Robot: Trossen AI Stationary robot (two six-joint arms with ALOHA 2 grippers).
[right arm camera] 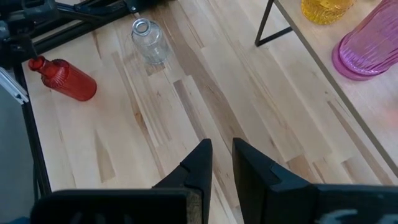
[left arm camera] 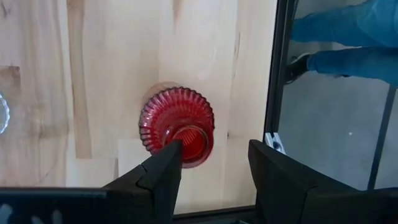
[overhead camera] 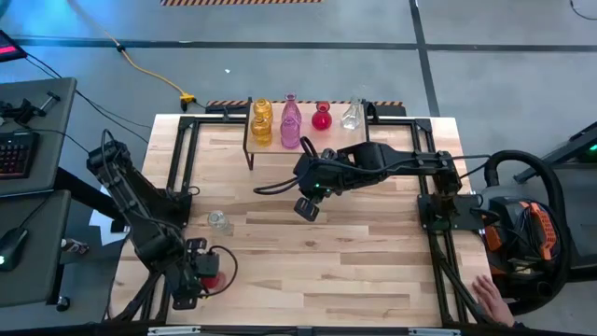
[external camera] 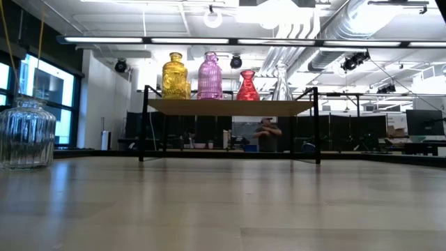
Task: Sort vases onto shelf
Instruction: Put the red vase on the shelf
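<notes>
**Nearly there: two vases left off the shelf**

Nearest, at about 7 o'clock on the table (overhead camera: 308, 243), the left gripper (overhead camera: 198, 273) hangs directly over the upright red vase (overhead camera: 213, 267). Its jaws are spread, one finger (left arm camera: 163, 168) just overlapping the vase's mouth, the other out to the side. Nothing is grasped; I judge this a line-up for a top-down pick by the neck.

Just beyond, toward 9 o'clock, a clear vase (overhead camera: 218, 221) stands alone, apart from both arms.

At the table's centre, the right gripper (overhead camera: 307, 207) hovers with fingers nearly together, holding nothing. It probably waits clear of the shelf.

Farthest, at 12 o'clock, the shelf (overhead camera: 326, 142) carries yellow (overhead camera: 261, 121), pink (overhead camera: 291, 123), red (overhead camera: 322, 117) and clear (overhead camera: 352, 116) vases in colour order, which suggests the remaining two belong on the red and clear side.
</notes>
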